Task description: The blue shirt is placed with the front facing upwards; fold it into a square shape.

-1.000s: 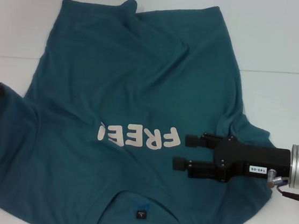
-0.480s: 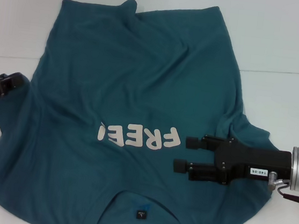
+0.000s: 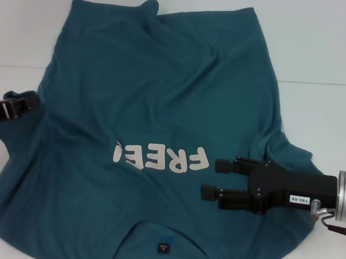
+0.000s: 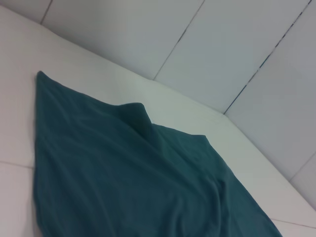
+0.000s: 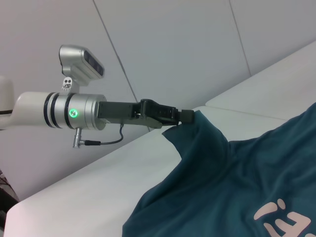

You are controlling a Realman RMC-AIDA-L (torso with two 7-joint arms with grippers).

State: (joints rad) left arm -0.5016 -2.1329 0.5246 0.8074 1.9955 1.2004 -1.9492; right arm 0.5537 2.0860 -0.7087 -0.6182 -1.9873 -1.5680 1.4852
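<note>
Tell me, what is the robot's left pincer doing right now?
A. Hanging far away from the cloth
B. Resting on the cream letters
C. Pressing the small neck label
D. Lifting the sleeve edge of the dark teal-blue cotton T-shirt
D: the right wrist view shows the left pincer closed on a raised sleeve edge of the dark teal-blue cotton T-shirt, cloth draping down from it.

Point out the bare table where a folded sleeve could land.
Bare table lies right of the blue shirt and beyond its hem. Crowded: left end effector grips the lifted sleeve; right end effector hovers near the lettering.
</note>
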